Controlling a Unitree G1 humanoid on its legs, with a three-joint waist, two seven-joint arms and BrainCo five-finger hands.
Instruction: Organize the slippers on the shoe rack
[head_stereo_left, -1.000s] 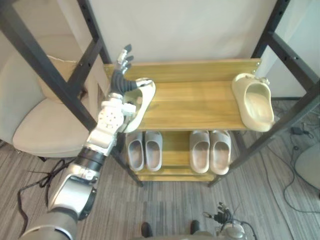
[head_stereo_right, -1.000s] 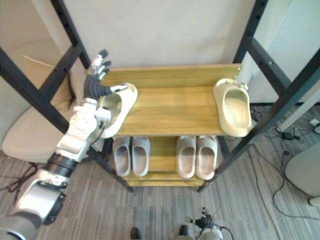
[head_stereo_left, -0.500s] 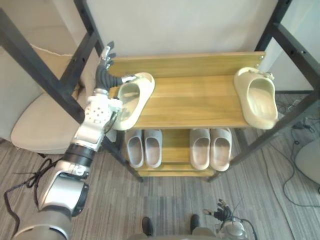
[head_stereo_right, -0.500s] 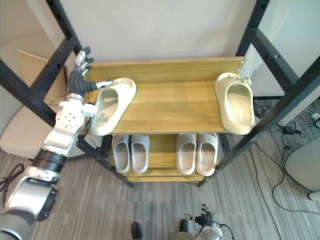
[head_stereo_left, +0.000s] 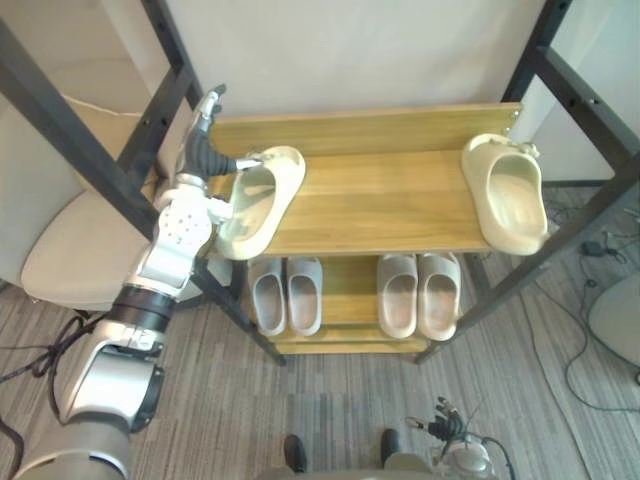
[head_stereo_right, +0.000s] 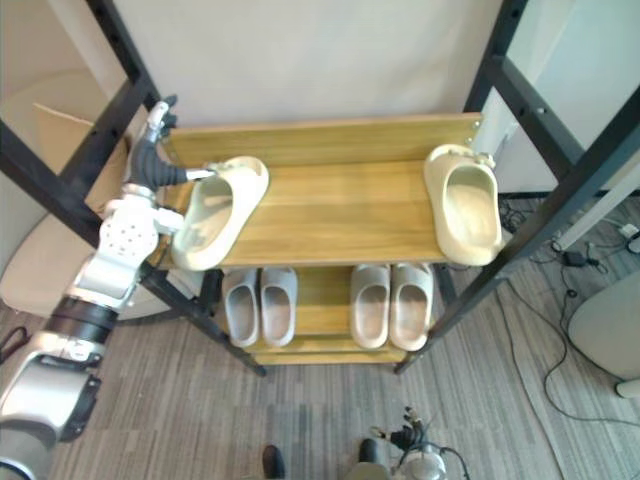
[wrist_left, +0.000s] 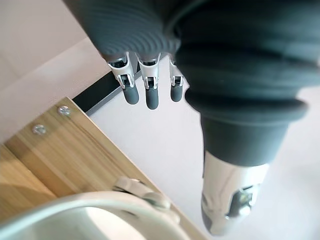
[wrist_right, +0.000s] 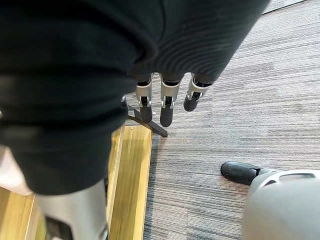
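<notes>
Left hand (head_stereo_left: 203, 150): is hovering at the far-left corner of the top shelf (head_stereo_left: 390, 205), just beside the left slipper. Its fingers (wrist_left: 152, 96) are pointing straight toward the far wall, so it is released and grasping nothing. The thumb is reaching toward that slipper's far rim; cannot tell if it is touching.
Left slipper (head_stereo_left: 258, 200): cream, is lying on the left end of the top shelf, opening facing up. It is sitting at an angle, far end swung right, near end reaching the near-left corner.
Right slipper (head_stereo_left: 508, 195): cream, same kind, is lying on the right end of the top shelf. It is sitting well apart from the left slipper, near end reaching the near edge.
Right hand (wrist_right: 167, 107): is hanging low over the carpet floor (wrist_right: 225, 125), near the rack's bottom wooden edge. Fingers are relaxed, released, grasping nothing.
Lower shelf (head_stereo_left: 350, 288): is carrying the left grey pair (head_stereo_left: 287, 295) and the right grey pair (head_stereo_left: 418, 295), each pair sitting side by side.
Chair (head_stereo_left: 70, 250): pale, is standing left of the rack.
</notes>
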